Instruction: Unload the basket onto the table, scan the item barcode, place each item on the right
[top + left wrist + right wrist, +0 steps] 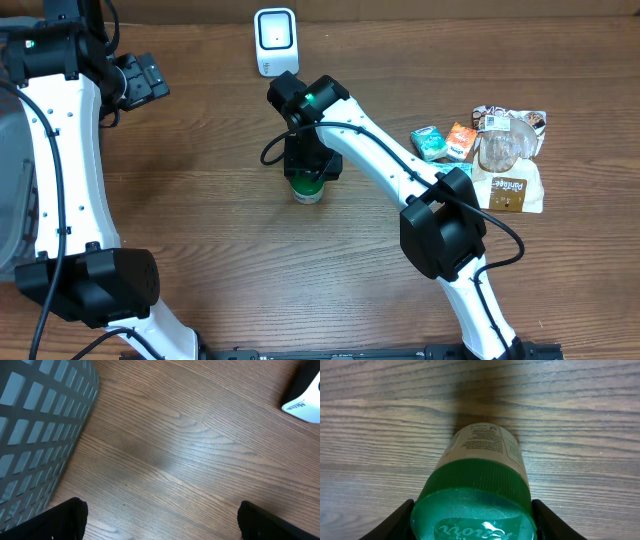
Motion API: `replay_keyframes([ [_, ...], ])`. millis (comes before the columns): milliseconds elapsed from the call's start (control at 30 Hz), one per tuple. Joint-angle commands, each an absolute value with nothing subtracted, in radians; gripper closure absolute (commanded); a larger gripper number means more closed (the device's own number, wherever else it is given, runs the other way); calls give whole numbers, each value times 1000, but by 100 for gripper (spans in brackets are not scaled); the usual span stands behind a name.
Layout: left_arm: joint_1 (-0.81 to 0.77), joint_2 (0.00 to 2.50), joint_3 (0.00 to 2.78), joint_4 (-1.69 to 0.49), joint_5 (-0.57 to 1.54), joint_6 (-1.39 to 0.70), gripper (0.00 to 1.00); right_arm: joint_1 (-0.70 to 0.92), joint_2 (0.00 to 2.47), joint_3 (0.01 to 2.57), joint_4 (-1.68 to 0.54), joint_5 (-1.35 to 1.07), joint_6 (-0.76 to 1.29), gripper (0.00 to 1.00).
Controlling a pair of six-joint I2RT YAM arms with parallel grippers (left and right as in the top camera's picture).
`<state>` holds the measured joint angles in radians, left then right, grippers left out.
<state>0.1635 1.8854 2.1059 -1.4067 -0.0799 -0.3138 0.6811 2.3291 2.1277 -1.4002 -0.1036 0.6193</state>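
Note:
The item is a jar with a green screw lid point(472, 510) and a pale printed label point(482, 445). It stands upright on the wooden table point(200, 220) near the middle. In the overhead view part of the jar's lid and its label show under my right gripper point(307, 176). That gripper point(475, 522) comes down from above, and its black fingers point(400, 521) press both sides of the lid. The white barcode scanner point(275, 40) stands at the back, and its corner point(305, 395) shows in the left wrist view. My left gripper point(160, 520) hangs open over bare wood at the far left point(140, 80).
Several snack packets point(480, 150) lie in a pile at the right, including a teal one point(428, 142) and an orange one point(461, 138). A grey mesh basket point(35, 425) stands at the left table edge beside my left arm.

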Motion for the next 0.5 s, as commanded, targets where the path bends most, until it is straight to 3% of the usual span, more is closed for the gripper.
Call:
replay_keyframes([
  [0, 157, 1893, 2110, -1406, -85, -310, 1, 670, 2320, 2126, -1392, -86, 516, 61],
  [167, 157, 1893, 2110, -1406, -85, -311, 0, 655, 2319, 2187, -1389, -86, 258, 69],
  [467, 157, 1893, 2110, -1406, -85, -311, 0, 664, 2320, 2220, -1389, -91, -522, 64],
])
